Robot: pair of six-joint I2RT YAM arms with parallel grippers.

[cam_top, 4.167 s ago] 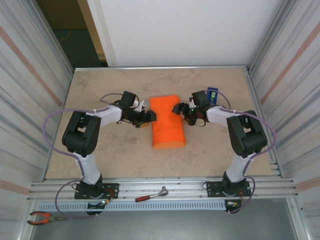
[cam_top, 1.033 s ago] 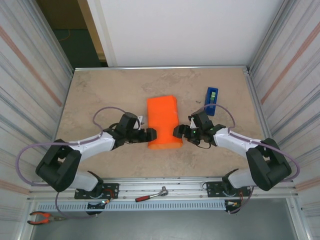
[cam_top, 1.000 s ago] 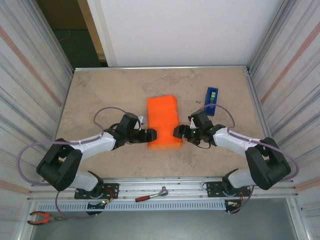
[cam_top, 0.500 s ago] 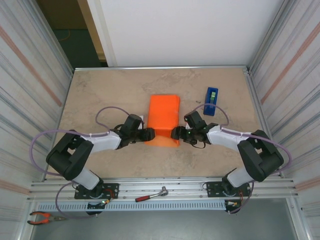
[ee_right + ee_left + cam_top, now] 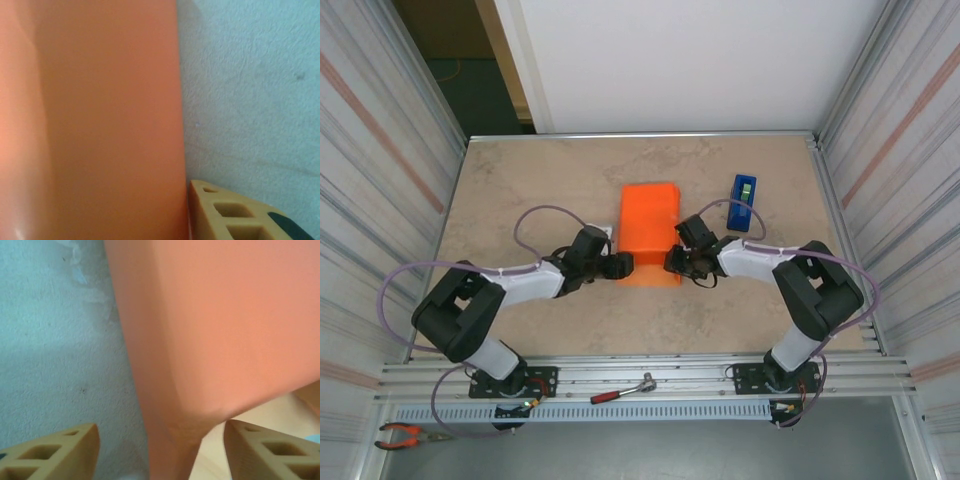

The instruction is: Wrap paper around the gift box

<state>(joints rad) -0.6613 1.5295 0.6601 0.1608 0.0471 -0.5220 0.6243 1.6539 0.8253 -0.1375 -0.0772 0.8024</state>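
While the left gripper (image 5: 621,266) is holding its jaws wide apart around the near left corner of the folded orange paper (image 5: 649,225) lying mid-way across the table (image 5: 520,190), the right gripper (image 5: 672,262) is sitting at the near right corner, one finger (image 5: 230,212) just beside the paper's edge, and I cannot tell how its jaws stand.

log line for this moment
paper: folded, mid-table | left gripper: open, straddling near-left corner | right gripper: at near-right edge, jaws unclear | tape dispenser: right of paper
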